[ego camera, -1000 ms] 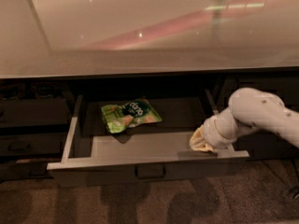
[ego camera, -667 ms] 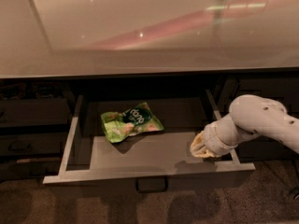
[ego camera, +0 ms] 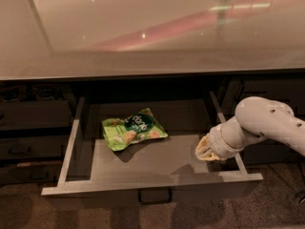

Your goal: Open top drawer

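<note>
- Since the drawer (ego camera: 152,185) stands well out of its bay, front nearest and handle (ego camera: 155,196) free, the opening looks almost done.
- Behind the front, the gripper (ego camera: 208,149) sits inside the drawer at the right wall, likely placed there to pull on it; whether it is clenched or released cannot be told.
- Left of the gripper, apart from it, a bag (ego camera: 133,130) lies flat mid-floor.
- Farthest, the counter (ego camera: 143,32) overhangs the rear.

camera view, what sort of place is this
Probably a kitchen or office break area: a glossy countertop over dark drawers, and a green snack bag in the open top drawer. The gripper is inside that drawer by a side wall.
</note>
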Controlling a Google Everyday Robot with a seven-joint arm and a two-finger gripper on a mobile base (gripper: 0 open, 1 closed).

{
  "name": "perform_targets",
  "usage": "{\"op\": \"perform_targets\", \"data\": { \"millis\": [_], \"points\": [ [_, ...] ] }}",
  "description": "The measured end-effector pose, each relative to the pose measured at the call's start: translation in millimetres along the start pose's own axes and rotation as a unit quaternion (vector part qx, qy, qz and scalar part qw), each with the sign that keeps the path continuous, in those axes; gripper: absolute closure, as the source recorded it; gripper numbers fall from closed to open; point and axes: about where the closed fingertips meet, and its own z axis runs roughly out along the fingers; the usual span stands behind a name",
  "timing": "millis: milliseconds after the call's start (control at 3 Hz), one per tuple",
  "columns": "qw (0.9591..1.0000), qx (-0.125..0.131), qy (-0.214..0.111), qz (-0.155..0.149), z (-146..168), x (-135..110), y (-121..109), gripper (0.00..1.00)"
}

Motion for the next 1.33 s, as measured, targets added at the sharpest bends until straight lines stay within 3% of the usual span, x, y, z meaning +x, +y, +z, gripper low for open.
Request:
{"op": "perform_targets", "data": {
  "millis": [667, 1000, 1333],
  "points": [
    [1.0000, 0.000, 0.000, 0.000, 0.1, 0.0, 0.0, 0.11],
    [1.0000, 0.000, 0.000, 0.000, 0.1, -0.1, 0.1, 0.00],
    [1.0000, 0.000, 0.000, 0.000, 0.1, -0.1, 0.1, 0.00]
  ]
}}
